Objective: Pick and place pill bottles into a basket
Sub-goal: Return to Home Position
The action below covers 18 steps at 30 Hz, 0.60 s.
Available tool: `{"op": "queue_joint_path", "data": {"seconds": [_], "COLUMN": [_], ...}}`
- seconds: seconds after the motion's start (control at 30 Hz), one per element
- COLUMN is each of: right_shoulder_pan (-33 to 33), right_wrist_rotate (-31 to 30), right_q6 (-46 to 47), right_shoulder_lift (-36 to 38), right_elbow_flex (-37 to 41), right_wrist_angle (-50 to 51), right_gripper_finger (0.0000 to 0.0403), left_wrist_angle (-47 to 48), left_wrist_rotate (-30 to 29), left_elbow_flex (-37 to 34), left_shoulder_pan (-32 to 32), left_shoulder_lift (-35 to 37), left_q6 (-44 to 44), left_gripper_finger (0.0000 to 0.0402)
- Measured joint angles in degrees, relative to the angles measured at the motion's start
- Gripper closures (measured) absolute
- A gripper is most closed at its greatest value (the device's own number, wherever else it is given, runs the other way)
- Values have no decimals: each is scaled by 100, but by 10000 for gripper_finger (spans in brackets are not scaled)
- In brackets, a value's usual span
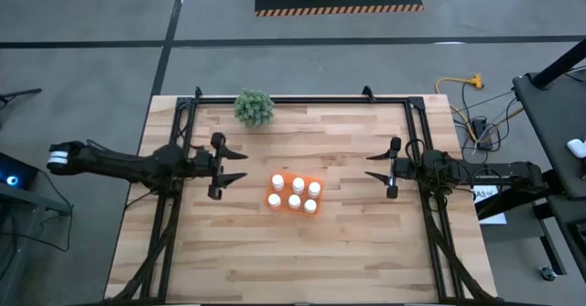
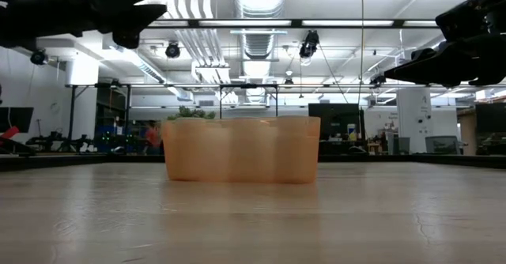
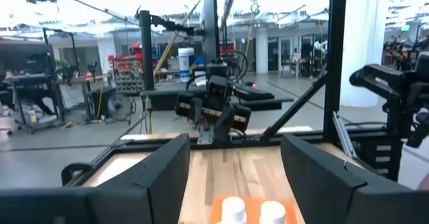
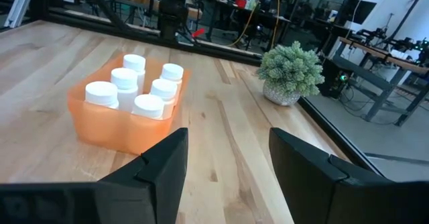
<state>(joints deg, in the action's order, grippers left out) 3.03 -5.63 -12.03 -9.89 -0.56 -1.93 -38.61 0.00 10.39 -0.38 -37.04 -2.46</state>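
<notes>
At the centre of the high view, all six pill bottles [image 1: 294, 202] stand upright inside the orange basket [image 1: 287, 174], so nothing seems left to pick. To either side, well apart from it, the left gripper [image 1: 240, 166] and right gripper [image 1: 369, 164] hang spread wide and empty, likely parking.

Pill bottles [image 4: 125, 78] in the basket [image 4: 107, 127] on the table [image 1: 366, 242], plant [image 4: 290, 70] behind it.

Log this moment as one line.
pill bottles: six in basket | left gripper: open, empty, left of basket | right gripper: open, empty, right of basket
</notes>
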Motion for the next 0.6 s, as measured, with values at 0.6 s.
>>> {"op": "queue_joint_path", "data": {"seconds": [0.6], "right_shoulder_pan": [0], "right_wrist_rotate": [-1], "right_q6": [-1], "right_shoulder_lift": [0], "right_elbow_flex": [0], "right_wrist_angle": [0], "right_gripper_finger": [204], "left_wrist_angle": [459], "left_wrist_rotate": [55], "left_elbow_flex": [-955], "left_shoulder_pan": [-2], "left_shoulder_lift": [1609], "left_q6": [-98], "left_gripper_finger": [184]}}
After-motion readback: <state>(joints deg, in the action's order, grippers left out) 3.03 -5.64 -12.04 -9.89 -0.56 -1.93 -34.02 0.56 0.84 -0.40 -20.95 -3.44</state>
